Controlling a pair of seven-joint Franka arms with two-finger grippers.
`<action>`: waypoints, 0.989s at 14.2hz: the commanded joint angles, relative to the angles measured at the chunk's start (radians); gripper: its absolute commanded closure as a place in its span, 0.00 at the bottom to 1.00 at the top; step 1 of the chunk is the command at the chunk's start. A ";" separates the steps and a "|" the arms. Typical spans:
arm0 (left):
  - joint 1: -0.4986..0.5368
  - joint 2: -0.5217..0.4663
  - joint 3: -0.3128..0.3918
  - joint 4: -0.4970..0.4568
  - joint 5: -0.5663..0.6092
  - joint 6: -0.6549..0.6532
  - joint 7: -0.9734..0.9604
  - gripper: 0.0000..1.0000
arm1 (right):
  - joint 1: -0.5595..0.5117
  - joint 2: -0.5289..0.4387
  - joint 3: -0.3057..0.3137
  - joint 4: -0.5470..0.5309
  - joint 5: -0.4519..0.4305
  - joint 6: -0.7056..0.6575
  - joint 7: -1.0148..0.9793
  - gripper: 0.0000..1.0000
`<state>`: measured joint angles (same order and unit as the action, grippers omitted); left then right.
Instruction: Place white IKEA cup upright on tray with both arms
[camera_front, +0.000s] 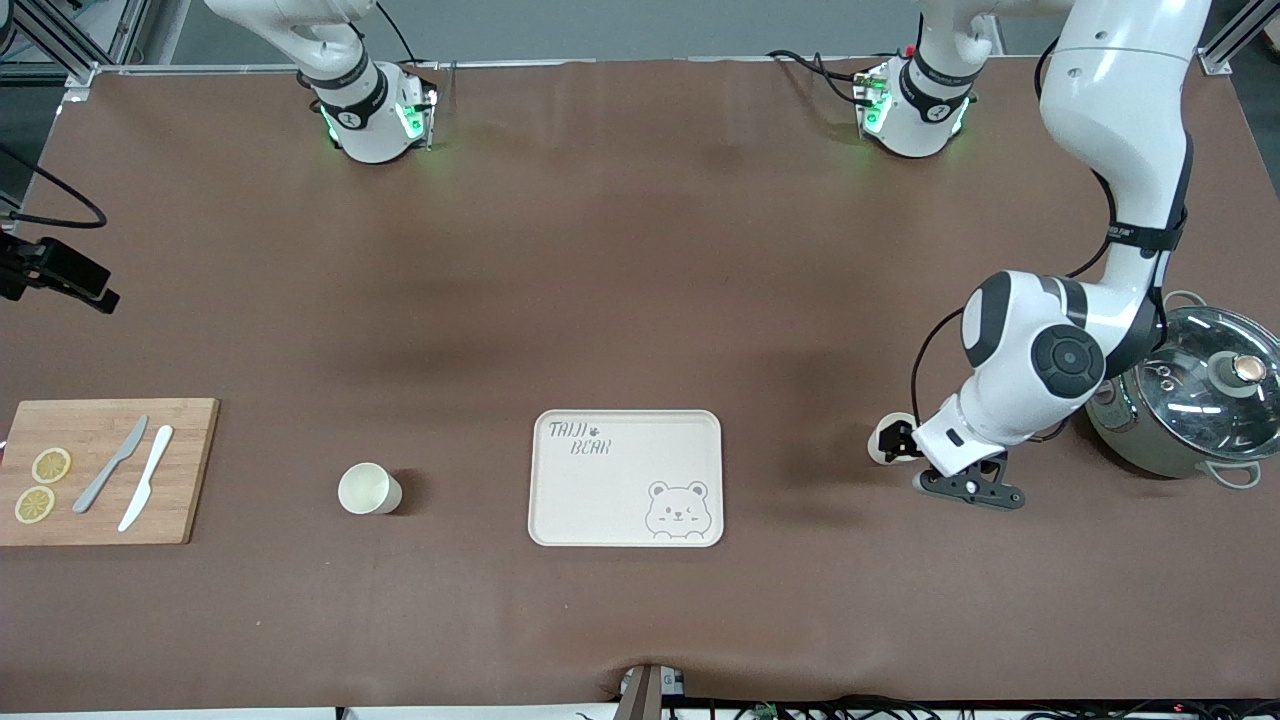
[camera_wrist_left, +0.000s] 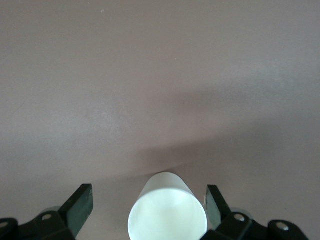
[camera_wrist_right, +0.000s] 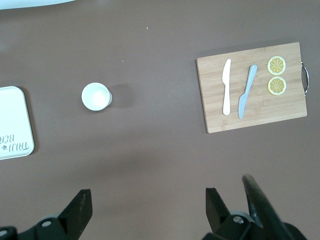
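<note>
A white cup (camera_wrist_left: 167, 215) stands upright on the brown table, mouth toward the left wrist camera, between the fingers of my open left gripper (camera_wrist_left: 148, 192). In the front view this cup (camera_front: 886, 437) is partly hidden by the left gripper (camera_front: 905, 440), between the tray and the pot. The cream tray (camera_front: 626, 478), printed "TAIJI BEAR", is empty. A second white cup (camera_front: 369, 489) stands upright between the tray and the cutting board; it also shows in the right wrist view (camera_wrist_right: 96, 96). My right gripper (camera_wrist_right: 148, 197) is open and empty, high over the table.
A steel pot with a glass lid (camera_front: 1190, 400) stands at the left arm's end, close to the left arm's elbow. A wooden cutting board (camera_front: 110, 470) with two knives and lemon slices lies at the right arm's end. A black device (camera_front: 60, 270) juts in beside it.
</note>
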<state>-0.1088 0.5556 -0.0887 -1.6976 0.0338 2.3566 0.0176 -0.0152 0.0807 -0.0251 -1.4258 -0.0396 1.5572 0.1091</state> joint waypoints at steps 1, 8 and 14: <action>0.006 0.012 0.000 0.015 0.025 -0.008 0.007 0.00 | -0.017 0.008 0.011 0.021 -0.011 -0.016 -0.003 0.00; 0.063 -0.039 0.000 -0.105 0.029 -0.003 0.076 0.00 | -0.042 0.005 0.016 0.027 0.009 -0.022 -0.003 0.00; 0.061 -0.083 -0.002 -0.166 0.028 0.021 0.071 0.00 | -0.012 0.057 0.020 0.018 -0.094 -0.039 -0.077 0.00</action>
<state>-0.0503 0.5136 -0.0875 -1.8112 0.0366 2.3574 0.0929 -0.0340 0.0874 -0.0062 -1.4235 -0.0797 1.5365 0.0544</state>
